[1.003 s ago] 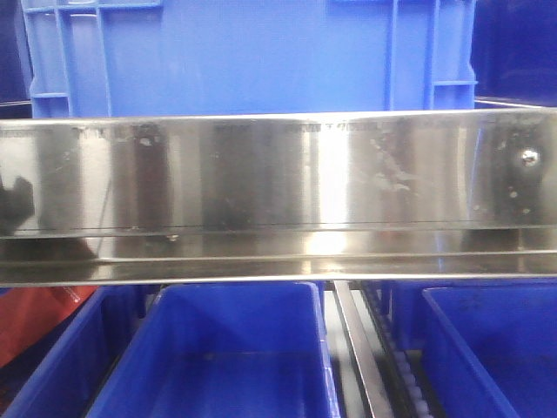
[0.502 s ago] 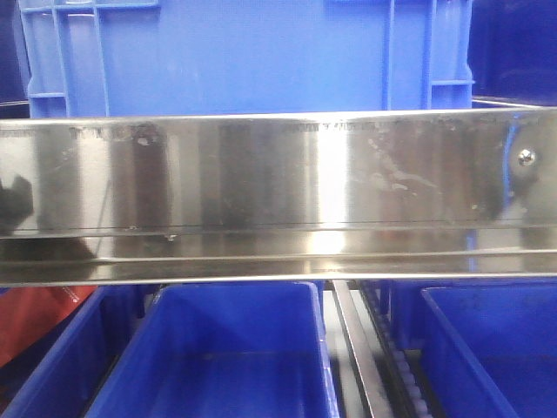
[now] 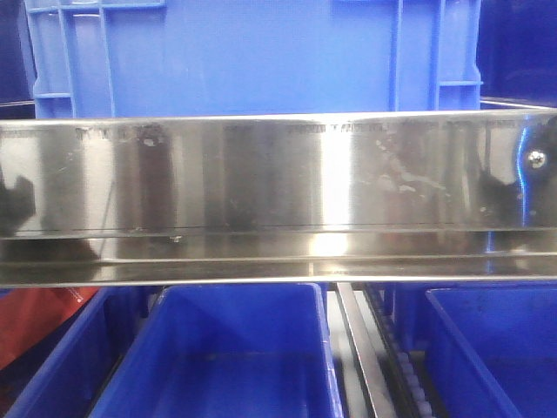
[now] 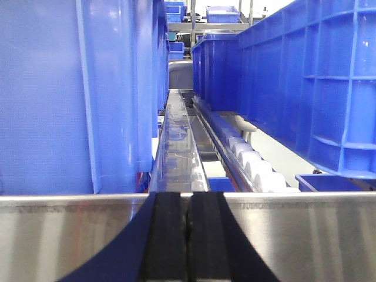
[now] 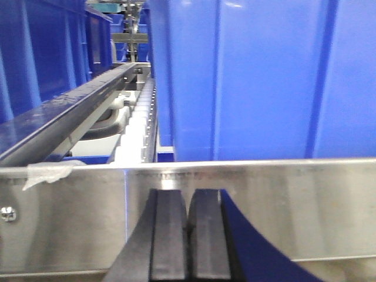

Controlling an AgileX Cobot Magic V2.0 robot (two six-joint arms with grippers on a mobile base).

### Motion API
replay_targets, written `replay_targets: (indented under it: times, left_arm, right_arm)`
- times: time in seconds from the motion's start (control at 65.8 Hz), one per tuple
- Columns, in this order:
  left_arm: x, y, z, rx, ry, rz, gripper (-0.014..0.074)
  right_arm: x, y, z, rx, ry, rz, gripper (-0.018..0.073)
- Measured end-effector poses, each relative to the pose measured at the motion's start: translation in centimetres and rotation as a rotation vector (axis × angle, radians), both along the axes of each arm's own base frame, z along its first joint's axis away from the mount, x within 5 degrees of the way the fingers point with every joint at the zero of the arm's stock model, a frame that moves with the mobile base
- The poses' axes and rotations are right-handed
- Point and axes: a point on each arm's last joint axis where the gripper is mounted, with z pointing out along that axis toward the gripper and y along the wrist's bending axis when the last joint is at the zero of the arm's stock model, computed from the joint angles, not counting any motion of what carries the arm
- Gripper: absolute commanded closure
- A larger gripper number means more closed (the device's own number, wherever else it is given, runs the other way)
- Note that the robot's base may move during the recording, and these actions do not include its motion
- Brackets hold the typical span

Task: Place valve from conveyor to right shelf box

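Observation:
The valve and the conveyor are out of view in all frames. My left gripper (image 4: pixel 188 202) is shut, its black pads pressed together with nothing showing between them, right in front of a shiny steel shelf rail (image 4: pixel 294 235). My right gripper (image 5: pixel 187 200) is shut too, with nothing showing between its pads, in front of the same kind of steel rail (image 5: pixel 282 205). The front view shows this rail (image 3: pixel 278 192) across the whole width. An open blue box (image 3: pixel 496 348) sits below it at the right.
A large blue crate (image 3: pixel 252 52) stands on the shelf above the rail. Another open blue box (image 3: pixel 235 357) sits below at the middle, with a red thing (image 3: pixel 35 322) at lower left. White rollers (image 4: pixel 258 170) run between tall blue crates (image 5: pixel 252 76).
The front view has shifted slightly, so the rail's screw and the crate sit a little further right in the frame. A blue streak has also appeared on the rail beside the screw.

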Motion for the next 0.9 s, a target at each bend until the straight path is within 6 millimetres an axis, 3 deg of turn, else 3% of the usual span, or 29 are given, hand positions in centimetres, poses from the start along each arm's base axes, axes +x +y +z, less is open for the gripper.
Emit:
replay_targets:
  times: [0.897]
  left_arm:
    - [0.0,0.0,0.0,0.0,0.0,0.0,0.0707]
  right_arm:
    - [0.0,0.17,0.0,0.0,0.0,0.031,0.0721]
